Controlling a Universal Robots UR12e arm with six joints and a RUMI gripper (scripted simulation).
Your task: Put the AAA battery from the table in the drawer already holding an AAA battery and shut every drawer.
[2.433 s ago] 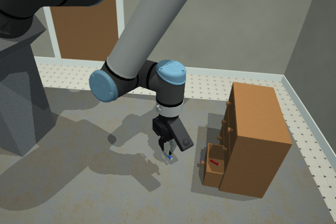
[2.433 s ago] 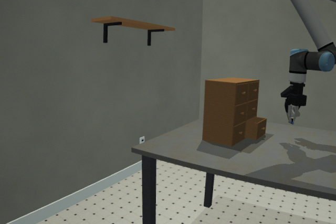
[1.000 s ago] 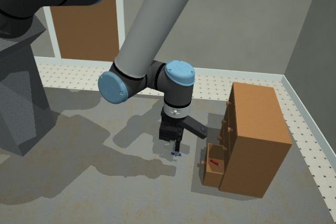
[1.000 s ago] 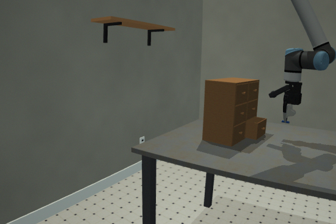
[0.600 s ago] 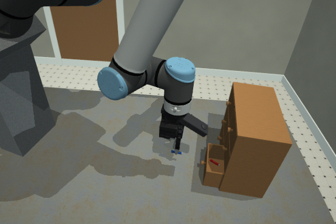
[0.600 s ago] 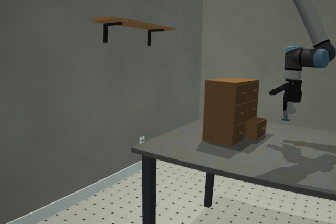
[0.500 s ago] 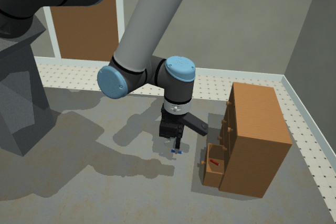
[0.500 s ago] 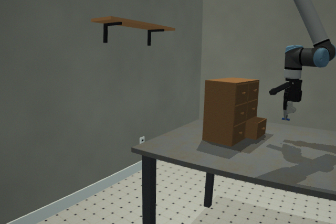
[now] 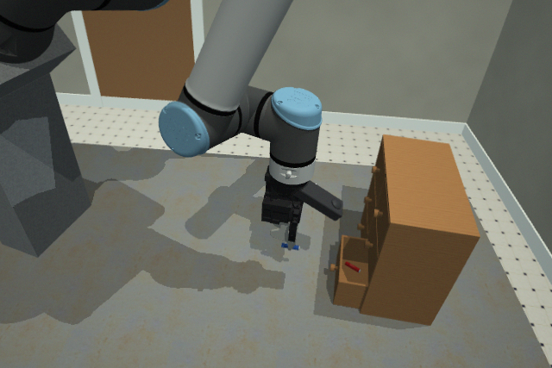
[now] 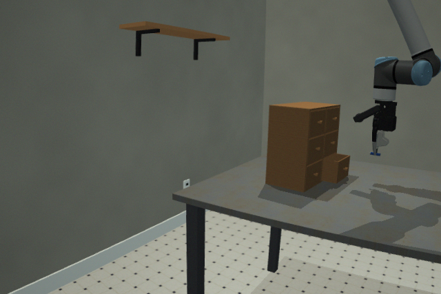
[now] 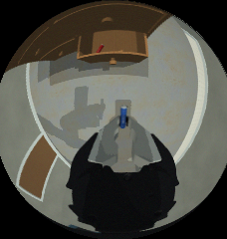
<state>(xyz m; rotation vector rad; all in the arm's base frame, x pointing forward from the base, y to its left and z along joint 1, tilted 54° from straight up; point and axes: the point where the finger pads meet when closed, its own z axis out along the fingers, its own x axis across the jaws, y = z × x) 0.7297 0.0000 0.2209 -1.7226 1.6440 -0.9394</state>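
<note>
My gripper (image 9: 291, 246) (image 10: 375, 153) (image 11: 122, 117) is shut on a blue AAA battery (image 9: 284, 245) (image 10: 378, 154) (image 11: 123, 112) and holds it level above the table, in front of the chest. The wooden chest (image 9: 421, 181) (image 10: 286, 144) (image 11: 29, 42) stands upright. One bottom drawer (image 9: 349, 289) (image 10: 330, 169) (image 11: 135, 56) is pulled out; the other drawers look shut. A red battery (image 9: 352, 266) (image 11: 100, 48) lies in the open drawer. The gripper is on the knob side of that drawer, higher than its rim, and not over it.
The grey table (image 9: 200, 328) (image 10: 227, 194) (image 11: 163, 65) carries the chest. The upper drawers' knobs stick out above the open drawer. A dark bar (image 9: 321, 201) (image 10: 366, 114) juts from the gripper's mount toward the chest. A wall shelf (image 10: 174, 31) is far off.
</note>
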